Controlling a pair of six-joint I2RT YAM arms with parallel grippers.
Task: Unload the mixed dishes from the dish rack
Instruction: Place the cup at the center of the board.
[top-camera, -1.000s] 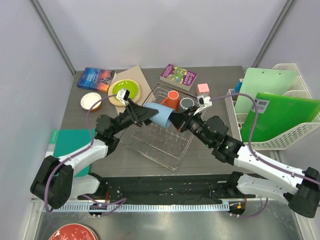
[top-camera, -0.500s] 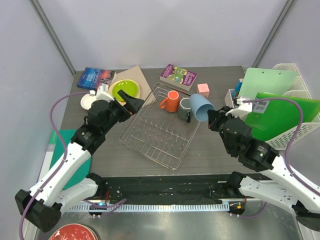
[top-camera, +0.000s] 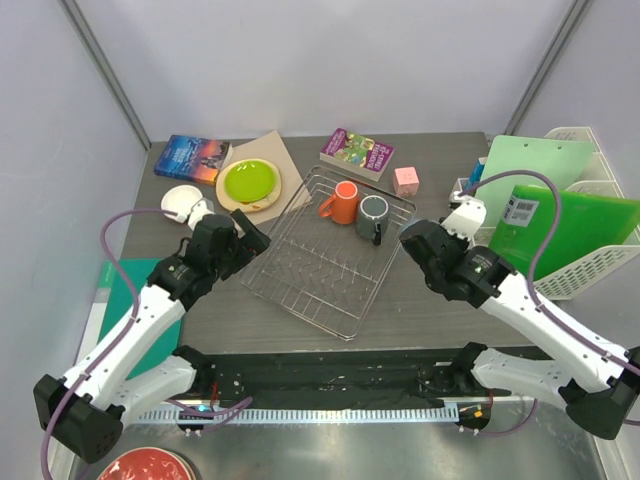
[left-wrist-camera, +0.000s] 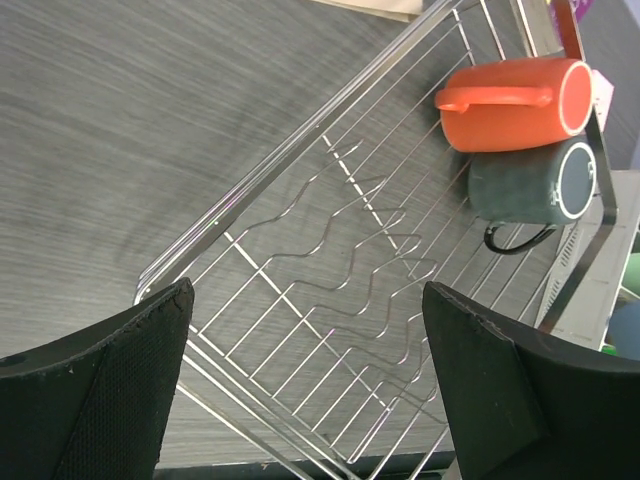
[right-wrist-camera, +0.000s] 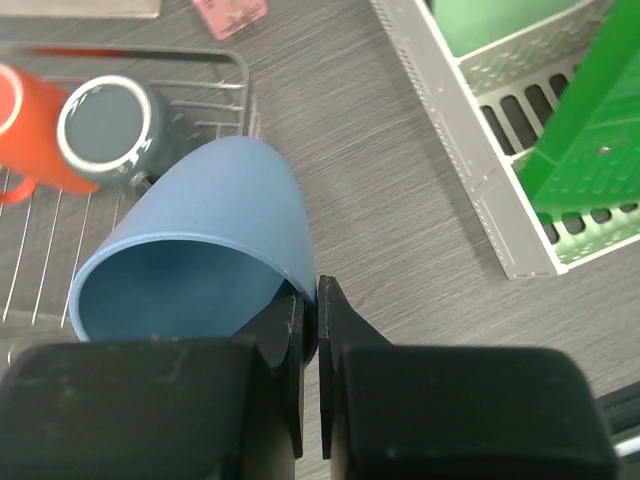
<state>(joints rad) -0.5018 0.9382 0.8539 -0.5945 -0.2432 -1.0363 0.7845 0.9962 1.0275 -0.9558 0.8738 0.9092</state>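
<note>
Two mugs sit in the dish rack (top-camera: 320, 290): the orange mug (top-camera: 345, 200) and the dark grey mug (top-camera: 373, 215). The left gripper (left-wrist-camera: 308, 300) gapes wide above the wires; the right gripper (right-wrist-camera: 310, 290) pinches the rim of the light blue mug (right-wrist-camera: 200, 240) just beside the rack. The barcode label (top-camera: 525, 210) on the green folder (top-camera: 580, 230) is too small to read
</note>
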